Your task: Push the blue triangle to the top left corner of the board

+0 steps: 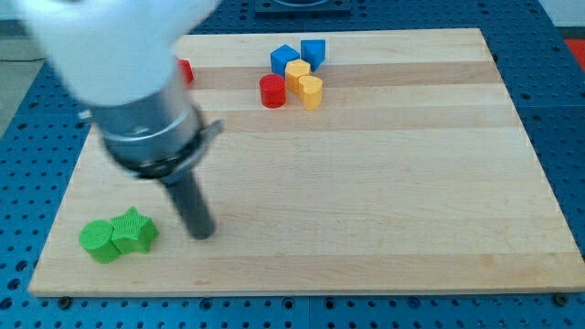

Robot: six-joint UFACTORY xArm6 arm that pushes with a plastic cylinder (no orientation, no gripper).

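Observation:
Two blue blocks sit near the view's top centre: one at the left of the cluster and one at its top right; which one is the triangle I cannot tell. My tip rests on the board at the lower left, far from the blue blocks and just right of the green blocks. The arm's body covers the board's top left area.
A red cylinder and two yellow blocks touch the blue cluster. A red block peeks out beside the arm. A green star and a green block lie at the lower left. The wooden board lies on a blue surface.

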